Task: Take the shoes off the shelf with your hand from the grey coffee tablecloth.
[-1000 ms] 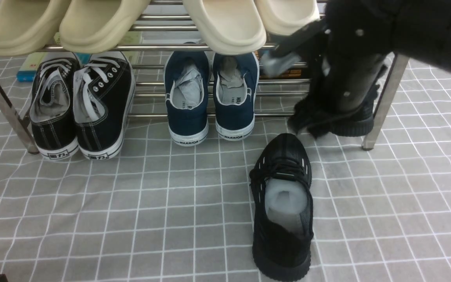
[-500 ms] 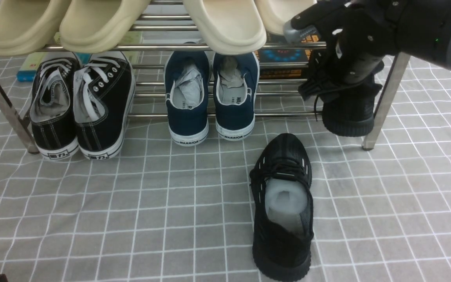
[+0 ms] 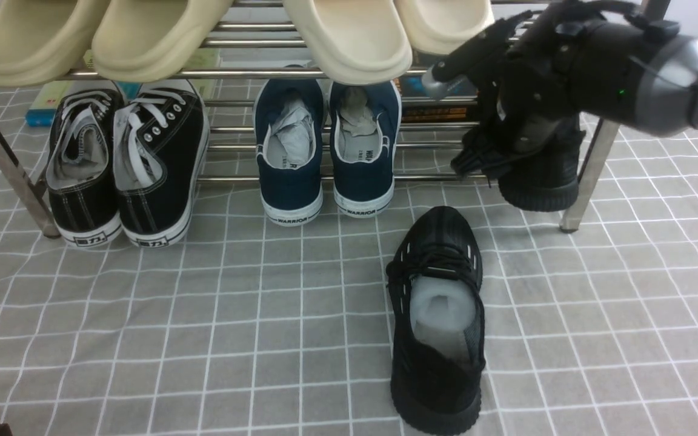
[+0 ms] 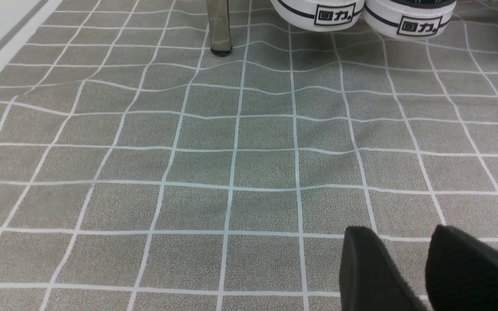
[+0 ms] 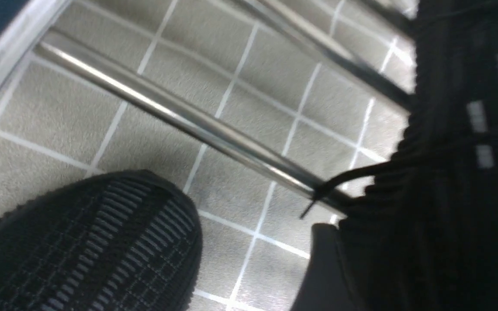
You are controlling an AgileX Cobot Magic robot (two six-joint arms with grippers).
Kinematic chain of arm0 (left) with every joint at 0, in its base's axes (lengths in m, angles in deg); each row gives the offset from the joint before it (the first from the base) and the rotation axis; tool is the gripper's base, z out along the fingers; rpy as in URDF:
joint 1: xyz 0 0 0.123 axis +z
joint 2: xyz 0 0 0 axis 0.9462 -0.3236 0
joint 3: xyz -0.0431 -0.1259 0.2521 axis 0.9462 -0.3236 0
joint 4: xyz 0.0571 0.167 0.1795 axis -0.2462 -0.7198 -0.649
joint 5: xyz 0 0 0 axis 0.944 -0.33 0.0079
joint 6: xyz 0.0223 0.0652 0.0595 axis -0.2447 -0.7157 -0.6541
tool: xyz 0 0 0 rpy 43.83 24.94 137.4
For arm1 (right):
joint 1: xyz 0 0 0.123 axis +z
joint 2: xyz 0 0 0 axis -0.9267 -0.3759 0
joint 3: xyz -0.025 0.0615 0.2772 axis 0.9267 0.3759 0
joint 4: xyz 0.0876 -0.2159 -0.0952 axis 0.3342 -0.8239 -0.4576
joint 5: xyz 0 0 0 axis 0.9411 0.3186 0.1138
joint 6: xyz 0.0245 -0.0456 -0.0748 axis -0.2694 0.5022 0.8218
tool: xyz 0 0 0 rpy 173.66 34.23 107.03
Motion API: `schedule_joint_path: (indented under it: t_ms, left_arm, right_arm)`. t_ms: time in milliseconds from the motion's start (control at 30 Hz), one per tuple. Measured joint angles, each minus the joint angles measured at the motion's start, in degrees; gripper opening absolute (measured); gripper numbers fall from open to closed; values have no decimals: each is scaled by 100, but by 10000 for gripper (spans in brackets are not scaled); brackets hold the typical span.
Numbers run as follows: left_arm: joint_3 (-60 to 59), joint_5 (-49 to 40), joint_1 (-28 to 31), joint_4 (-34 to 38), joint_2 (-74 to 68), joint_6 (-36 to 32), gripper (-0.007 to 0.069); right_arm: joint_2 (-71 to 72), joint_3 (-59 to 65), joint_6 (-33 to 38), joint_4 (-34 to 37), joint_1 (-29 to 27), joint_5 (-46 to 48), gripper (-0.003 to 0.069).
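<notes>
Your right hand (image 3: 489,140) is right at the black knit shoe (image 3: 544,175) on the rack (image 3: 596,160), but I cannot tell whether its fingers are clamped on it or merely apart around it. Pull with a shallow grip and it could slip, or its loose lace (image 5: 352,173) could snag a bar (image 5: 180,114).
</notes>
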Motion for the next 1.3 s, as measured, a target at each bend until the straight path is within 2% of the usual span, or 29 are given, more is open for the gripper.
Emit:
schedule_joint_path:
  t_ms: [100,133,233,267,333,500,600,767,967,1100,1300]
  left_arm:
    - [0,0,0,0,0,0,240]
    - [0,0,0,0,0,0,240]
    - [0,0,0,0,0,0,240]
    - [0,0,0,0,0,0,240]
    - [0,0,0,0,0,0,240]
    - [0,0,0,0,0,0,240]
    - [0,0,0,0,0,0,240]
    - [0,0,0,0,0,0,240]
    - [0,0,0,0,0,0,240]
    - [0,0,0,0,0,0,240]
    - [0,0,0,0,0,0,240]
  right_arm:
    - [-92,0,0,-65,0,-5,395]
    - [-105,0,0,-93,0,14,315]
    - [-70,-6,0,-93,0,108,149]
    - [-4,-11,0,15,25,269,57]
    - [171,-39,90,274,132,761,7]
    - [871,-69,360,1048,523,2119,6]
    - [1202,28,367,1403,622,2308,6]
    - [1768,978,284,1789,692,2289,6]
    - [2090,2027,-48,1781,736,2108,6]
    - [2105,2659,-159,2001,736,1436,7]
    - [2110,3086,-512,2176,739,955,8]
